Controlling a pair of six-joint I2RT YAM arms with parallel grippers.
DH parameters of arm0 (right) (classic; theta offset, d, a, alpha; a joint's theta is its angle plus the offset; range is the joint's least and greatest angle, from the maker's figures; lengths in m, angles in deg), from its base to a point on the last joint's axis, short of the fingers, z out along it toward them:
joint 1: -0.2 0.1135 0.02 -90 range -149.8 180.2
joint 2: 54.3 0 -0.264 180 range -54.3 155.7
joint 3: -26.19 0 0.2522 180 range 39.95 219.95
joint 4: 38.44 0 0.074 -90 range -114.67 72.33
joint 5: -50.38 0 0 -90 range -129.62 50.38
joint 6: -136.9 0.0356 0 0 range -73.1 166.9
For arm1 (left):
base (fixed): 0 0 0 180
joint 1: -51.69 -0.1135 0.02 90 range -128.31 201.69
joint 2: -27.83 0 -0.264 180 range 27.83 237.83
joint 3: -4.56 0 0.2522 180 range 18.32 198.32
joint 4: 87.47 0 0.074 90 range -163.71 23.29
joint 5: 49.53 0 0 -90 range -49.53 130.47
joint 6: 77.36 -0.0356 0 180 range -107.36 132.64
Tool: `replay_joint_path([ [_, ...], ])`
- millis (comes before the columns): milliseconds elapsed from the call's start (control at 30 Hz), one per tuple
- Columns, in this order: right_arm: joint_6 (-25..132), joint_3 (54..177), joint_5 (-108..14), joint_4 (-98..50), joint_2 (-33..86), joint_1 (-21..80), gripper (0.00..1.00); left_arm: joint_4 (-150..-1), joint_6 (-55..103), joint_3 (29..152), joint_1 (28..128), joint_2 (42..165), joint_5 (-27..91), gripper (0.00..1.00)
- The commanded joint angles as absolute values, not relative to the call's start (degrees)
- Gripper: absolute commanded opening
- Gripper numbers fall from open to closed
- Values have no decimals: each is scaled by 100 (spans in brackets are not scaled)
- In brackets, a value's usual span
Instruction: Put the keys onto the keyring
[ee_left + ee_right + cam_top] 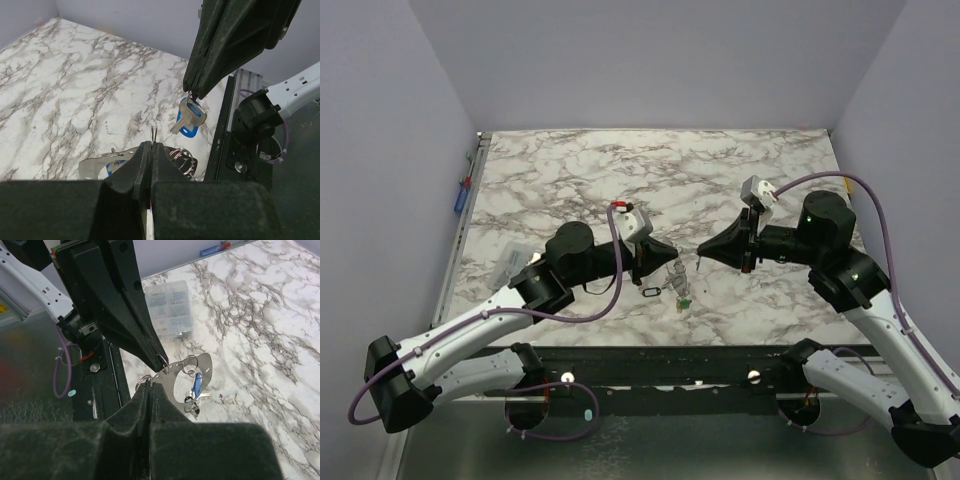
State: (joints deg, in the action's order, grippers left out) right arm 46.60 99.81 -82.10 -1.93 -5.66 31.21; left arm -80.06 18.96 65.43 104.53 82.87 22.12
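above table point(570, 170) middle, tips facing: left tool point(670, 254) clamps keyring point(154, 134), right tool point(703, 250) clamps key point(189, 116).

2 robot arms: left arm point(470, 325), right arm point(880, 300). 3 keys seen: 1 blue key point(190, 119), 1 more blue key point(196, 385), 1 green key point(685, 300). 1 keyring point(206, 365). 1 small black ring point(651, 292). 1 clear box point(170, 307). 1 blue & red tool point(463, 190) at tabletop edge

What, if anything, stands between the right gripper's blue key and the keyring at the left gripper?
Nothing visible. The blue key hangs in open air from the shut right gripper, a little apart from the left gripper, which pinches a thin wire, apparently of the keyring.
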Motion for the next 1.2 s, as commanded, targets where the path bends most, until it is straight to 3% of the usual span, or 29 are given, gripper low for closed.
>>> replay_joint_path([
  [0,4562,10108,-8460,-147,-541,3119,1,-8462,2053,6804,10451,8363,1963,0],
  [1167,5021,9645,-8264,-780,-342,3121,1,-8958,2141,6693,10677,8615,1748,0],
])
